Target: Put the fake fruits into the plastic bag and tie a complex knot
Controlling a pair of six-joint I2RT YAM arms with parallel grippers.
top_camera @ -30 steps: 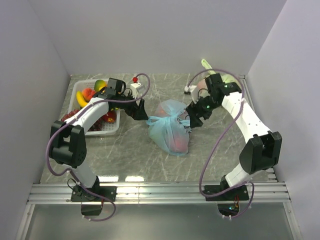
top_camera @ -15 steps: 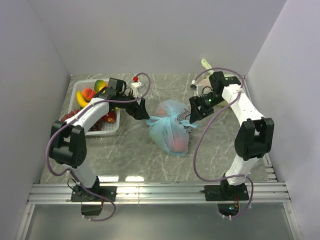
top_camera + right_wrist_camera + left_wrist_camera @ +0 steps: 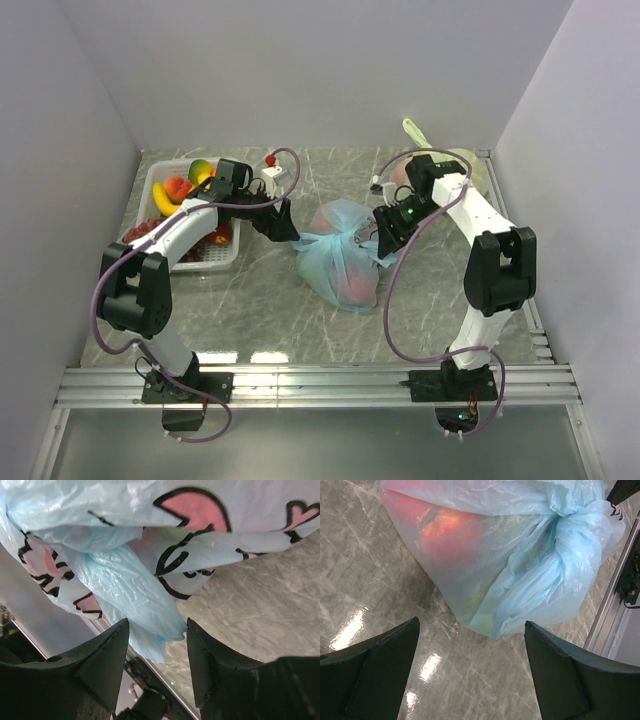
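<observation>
- Top external view: the plastic bag (image 3: 340,262) is seen lying near the middle of the counter (image 3: 260,310), between the two arms, its light-blue ears bunched into the knot (image 3: 332,240) on its upper side.
- Fake fruits (image 3: 445,530) are seen through the thin film as a red-orange mass inside the bag; more fruit (image 3: 178,186) is left in the white basket (image 3: 215,262) at the back left.
- The left jaws are held wide apart, just beside the bag's left side. Nothing is held between them; only bare counter is seen in the gap in the left wrist view, with the bag just ahead.
- The right jaws are set at the bag's right side and are partly closed. A crumpled blue fold (image 3: 135,590) of the bag is seen hanging between them in the right wrist view, filling most of the gap.
- Whether that fold is actually pinched cannot be told.
- Pink shapes with dark outlines are printed on the film above the right jaws.
- A pale yellow-green bag (image 3: 472,170) is seen at the back right corner.
</observation>
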